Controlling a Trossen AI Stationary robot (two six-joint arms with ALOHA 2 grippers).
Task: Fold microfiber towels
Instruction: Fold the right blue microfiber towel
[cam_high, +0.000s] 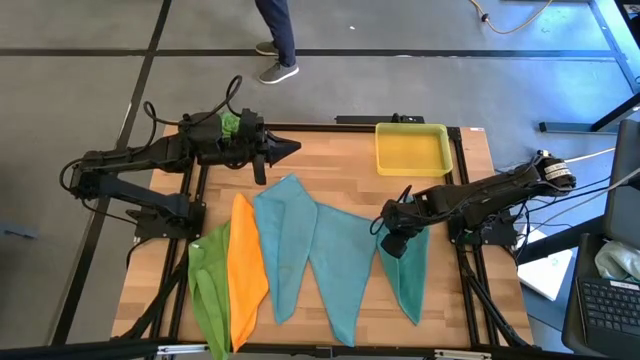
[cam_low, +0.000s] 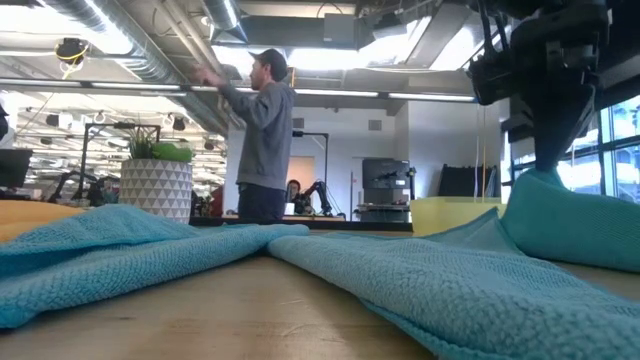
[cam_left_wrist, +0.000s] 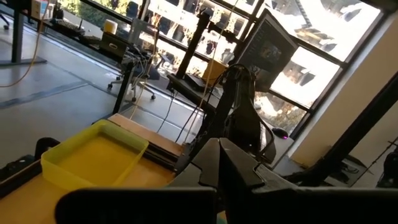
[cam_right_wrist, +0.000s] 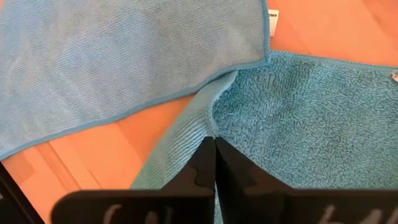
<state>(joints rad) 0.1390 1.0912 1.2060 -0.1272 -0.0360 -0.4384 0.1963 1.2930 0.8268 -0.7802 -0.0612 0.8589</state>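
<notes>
Five towels lie side by side on the wooden table: lime green, orange, and three teal ones. My right gripper points steeply down over the far left corner of the rightmost teal towel and is shut on it. My left gripper hovers level above the table's far left part, shut and holding nothing. My right gripper pinches a raised ridge of the rightmost teal towel along its hemmed edge between its two fingers, coming from above. The cloth rises to a small peak under the fingers; the rest of the towel lies on the table.
A yellow tray stands at the table's far right corner. A person stands beyond the far edge. The neighbouring teal towel lies close beside the held one. A laptop sits off the table's right side.
</notes>
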